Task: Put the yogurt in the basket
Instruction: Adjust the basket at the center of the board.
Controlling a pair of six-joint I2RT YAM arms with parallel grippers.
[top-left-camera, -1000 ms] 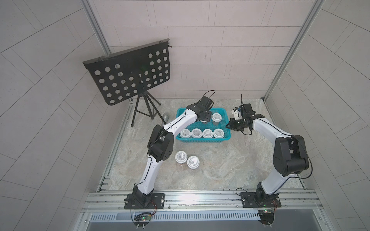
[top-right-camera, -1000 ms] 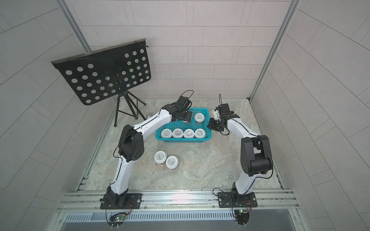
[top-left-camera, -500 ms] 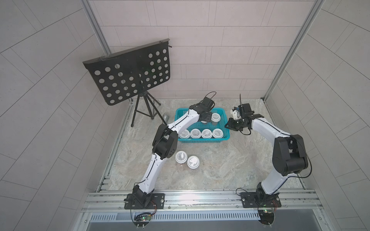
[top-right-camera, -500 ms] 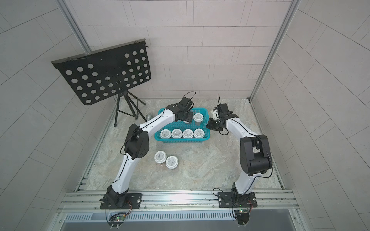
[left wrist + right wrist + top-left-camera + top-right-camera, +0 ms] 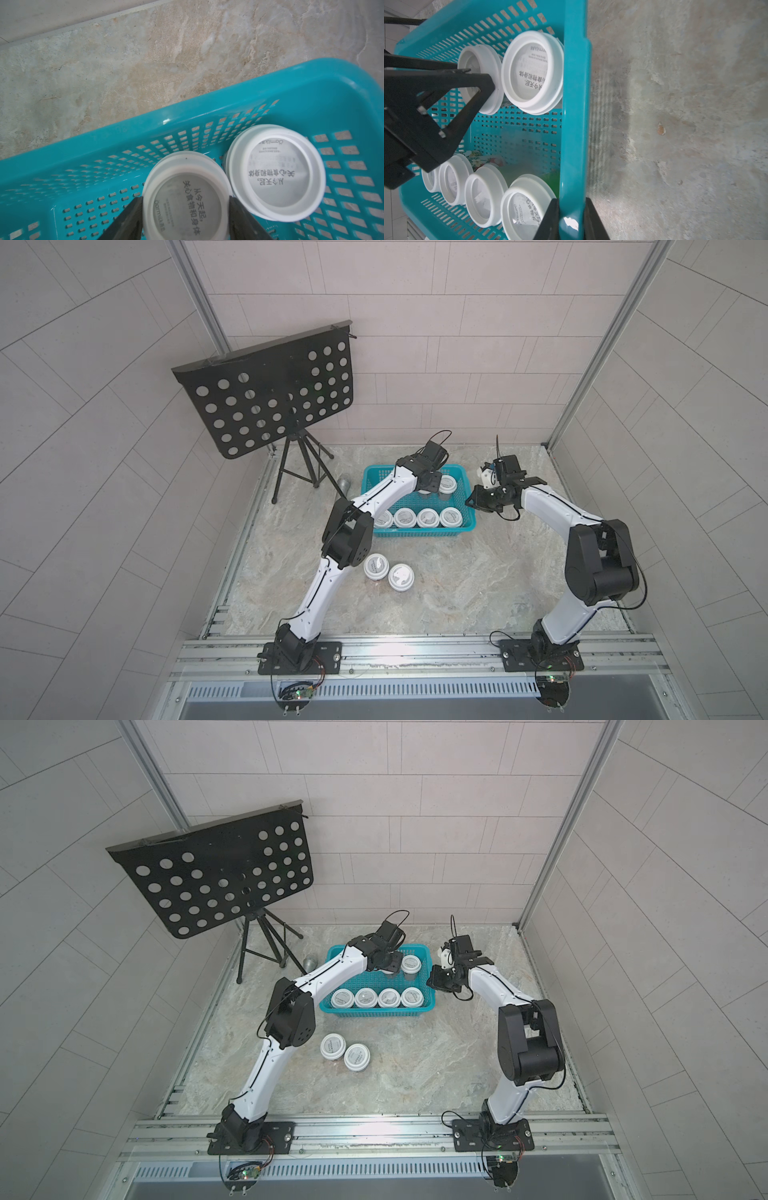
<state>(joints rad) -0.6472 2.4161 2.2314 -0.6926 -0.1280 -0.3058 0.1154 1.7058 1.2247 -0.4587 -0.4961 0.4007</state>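
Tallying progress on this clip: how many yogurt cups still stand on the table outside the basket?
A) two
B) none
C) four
A: a yogurt cup and a second one stand side by side on the table in front of the basket; the others are inside it.

The left arm [image 5: 347, 535] is bringing its elbow closer to the basket [image 5: 469, 526], and the left gripper [image 5: 185, 199], fingers [image 5: 133, 216] around a yogurt cup [image 5: 185, 182], is shifting slightly toward the second cup [image 5: 276, 176] at the basket's far right corner.
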